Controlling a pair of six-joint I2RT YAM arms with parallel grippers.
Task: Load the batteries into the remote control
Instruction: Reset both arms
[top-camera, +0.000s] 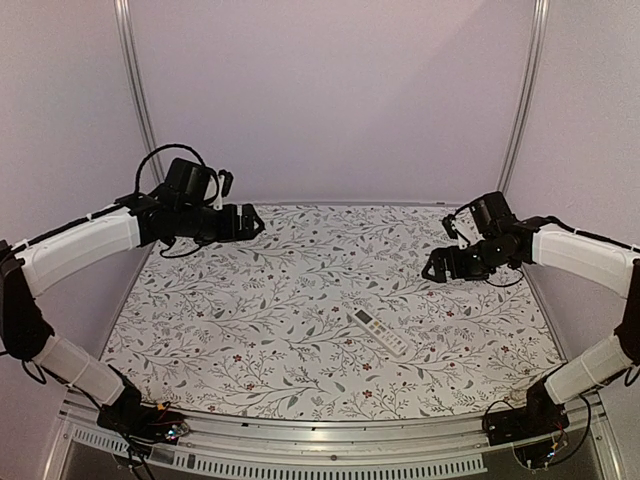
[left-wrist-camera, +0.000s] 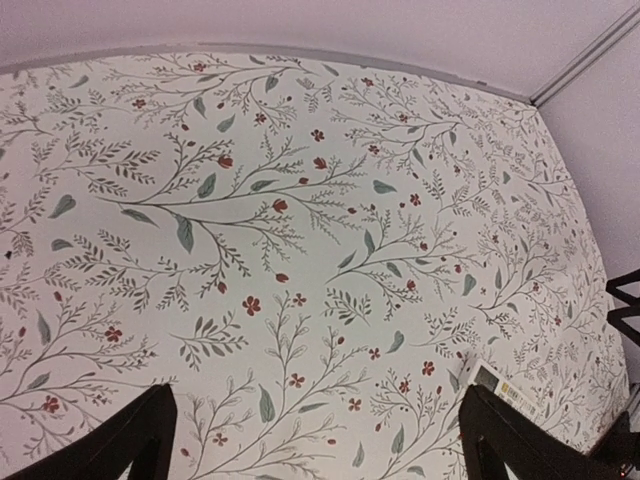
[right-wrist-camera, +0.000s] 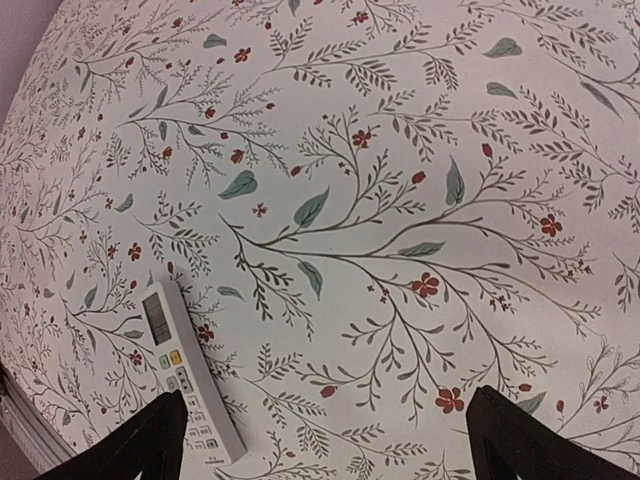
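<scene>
The white remote control (top-camera: 379, 331) lies face up on the floral tablecloth, right of centre, display end toward the back left. In the right wrist view the remote control (right-wrist-camera: 188, 373) sits at lower left, beside the left fingertip (right-wrist-camera: 140, 445). In the left wrist view only its display end (left-wrist-camera: 505, 387) shows, by the right fingertip (left-wrist-camera: 520, 440). My left gripper (top-camera: 253, 222) is open and empty, raised at the back left. My right gripper (top-camera: 434, 268) is open and empty, raised at the right. No batteries are in view.
The floral tablecloth (top-camera: 300, 300) covers the table. Lilac walls with metal corner posts (top-camera: 135, 90) enclose the back and sides. A metal rail (top-camera: 330, 440) runs along the near edge between the arm bases.
</scene>
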